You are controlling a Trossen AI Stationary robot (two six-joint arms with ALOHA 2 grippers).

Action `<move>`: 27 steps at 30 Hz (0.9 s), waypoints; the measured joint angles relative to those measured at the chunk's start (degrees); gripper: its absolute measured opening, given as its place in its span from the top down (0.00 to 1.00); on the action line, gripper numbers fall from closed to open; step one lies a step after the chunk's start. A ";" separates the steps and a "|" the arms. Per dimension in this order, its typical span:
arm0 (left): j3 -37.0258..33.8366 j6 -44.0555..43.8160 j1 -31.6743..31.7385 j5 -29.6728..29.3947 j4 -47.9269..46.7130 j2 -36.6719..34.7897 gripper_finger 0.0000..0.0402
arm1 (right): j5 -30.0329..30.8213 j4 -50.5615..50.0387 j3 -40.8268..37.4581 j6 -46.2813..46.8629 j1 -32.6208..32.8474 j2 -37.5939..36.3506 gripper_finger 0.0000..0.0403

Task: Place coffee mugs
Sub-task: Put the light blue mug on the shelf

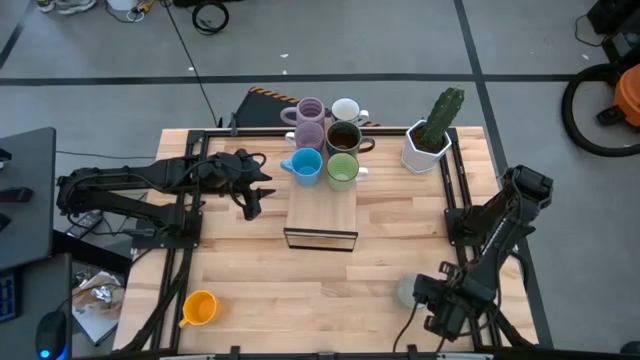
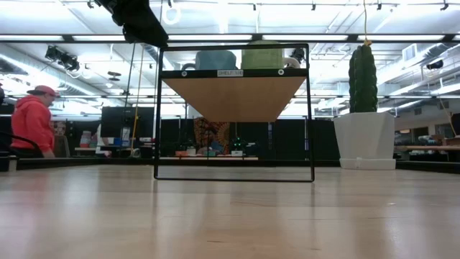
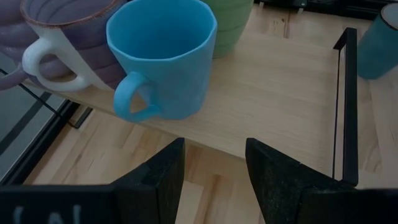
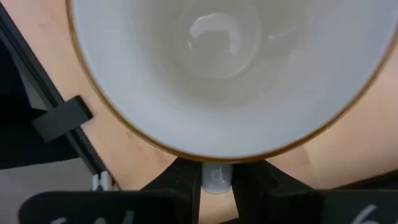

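A teal mug [image 4: 217,68] with a brown rim stands mouth up near the table's near right corner [image 1: 405,291], with my right gripper [image 4: 217,177] shut on it from above. Six mugs stand on the far part of a wooden shelf [image 1: 322,212]: two lilac [image 1: 308,122], white [image 1: 346,109], dark brown [image 1: 343,136], blue [image 3: 163,59] and green [image 1: 342,171]. An orange mug [image 1: 200,307] stands on the table at the near left. My left gripper [image 3: 214,180] hovers open just left of the shelf, facing the blue mug. My right gripper pinches the teal mug's handle [image 4: 217,182] between its two fingers [image 4: 180,183]. The fingers come from above and point down. The mug is upright, mouth up; whether its bottom rests on the table I cannot tell.
A white faceted planter with a cactus [image 1: 432,135] stands at the far right corner. The shelf's black wire frame [image 3: 345,106] rises from the table's middle. Bare wood lies in front of the shelf. A person in a red top [image 2: 32,122] is in the room beyond.
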 joint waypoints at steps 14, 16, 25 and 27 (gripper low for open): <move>0.00 -1.66 -0.04 2.98 0.00 0.00 0.56 | 4.00 -4.08 -0.05 -19.34 -9.44 -4.02 0.83; 0.00 -2.13 -0.16 3.00 0.00 0.00 0.56 | 4.28 -4.32 -0.05 -21.37 -10.67 -5.66 0.83; 0.00 -4.49 -0.31 3.05 0.00 0.00 0.56 | 6.39 -6.83 -0.05 -27.61 -15.83 -10.34 0.83; 0.00 -4.55 -0.48 3.58 -0.02 0.00 0.56 | 6.54 -7.26 -0.05 -28.56 -16.29 -10.34 0.83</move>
